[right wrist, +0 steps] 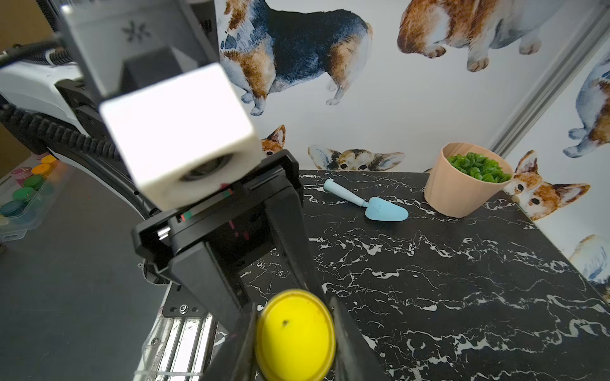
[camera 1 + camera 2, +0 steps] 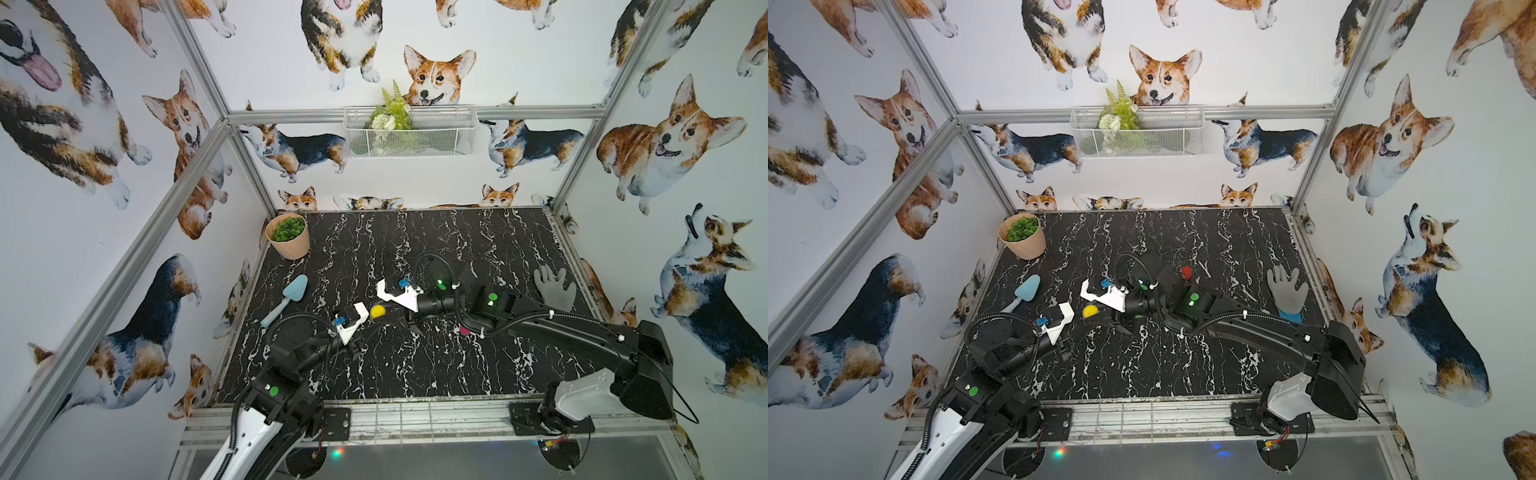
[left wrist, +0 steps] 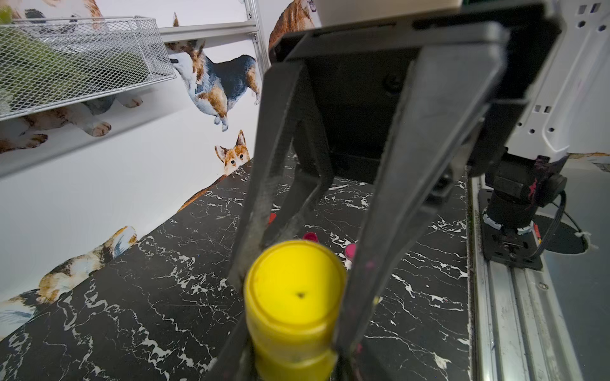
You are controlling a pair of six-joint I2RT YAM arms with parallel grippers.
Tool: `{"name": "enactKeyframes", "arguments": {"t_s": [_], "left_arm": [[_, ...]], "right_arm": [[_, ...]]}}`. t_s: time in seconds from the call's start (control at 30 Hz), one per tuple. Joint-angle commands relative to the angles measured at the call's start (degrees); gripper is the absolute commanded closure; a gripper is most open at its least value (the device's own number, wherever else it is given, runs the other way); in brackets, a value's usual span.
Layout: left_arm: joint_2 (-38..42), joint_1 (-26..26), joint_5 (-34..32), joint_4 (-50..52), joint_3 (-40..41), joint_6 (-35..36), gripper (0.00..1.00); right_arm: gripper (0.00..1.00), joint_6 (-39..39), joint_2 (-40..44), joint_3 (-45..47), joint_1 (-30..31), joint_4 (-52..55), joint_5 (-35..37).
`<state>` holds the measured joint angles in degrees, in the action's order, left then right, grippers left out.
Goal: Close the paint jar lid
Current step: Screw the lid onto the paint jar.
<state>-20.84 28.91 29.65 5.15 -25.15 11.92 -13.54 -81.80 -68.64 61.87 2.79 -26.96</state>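
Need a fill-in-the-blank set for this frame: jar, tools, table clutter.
1. The left tool holds the jar; the right tool grips its ___ lid.
2. The trowel is ___.
3. The grey glove lies beside the ___ arm.
4. The pot holds ___ leaves.
Missing: yellow; blue; right; green.

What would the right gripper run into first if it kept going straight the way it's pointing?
The right gripper would meet the yellow lid, already between its fingers, on the jar the left gripper holds; past that, probably that gripper.
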Motion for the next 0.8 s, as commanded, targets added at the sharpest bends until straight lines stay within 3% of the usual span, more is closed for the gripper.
{"name": "enactKeyframes", "arguments": {"t_s": [0.0,0.37,0.6,0.77], "left_arm": [[0.86,-0.03,-2.03,-1.90,-0.09,1.41,0.68],[4.29,-0.07,-10.74,-1.81,0.41,3.15,0.69],[7.11,-0.05,-17.36,-1.88,0.80,4.29,0.69],[7.22,-0.04,-21.78,-1.97,0.84,4.51,0.69]], "right_arm": [[0.64,0.84,-0.10,0.33,0.06,-0.76,1.69],[0.64,4.93,-5.64,-1.38,5.62,-4.24,17.13],[0.64,16.76,-9.27,-1.42,6.40,-10.61,28.69],[0.65,21.08,-12.50,-3.25,6.86,-11.84,31.57]]}}
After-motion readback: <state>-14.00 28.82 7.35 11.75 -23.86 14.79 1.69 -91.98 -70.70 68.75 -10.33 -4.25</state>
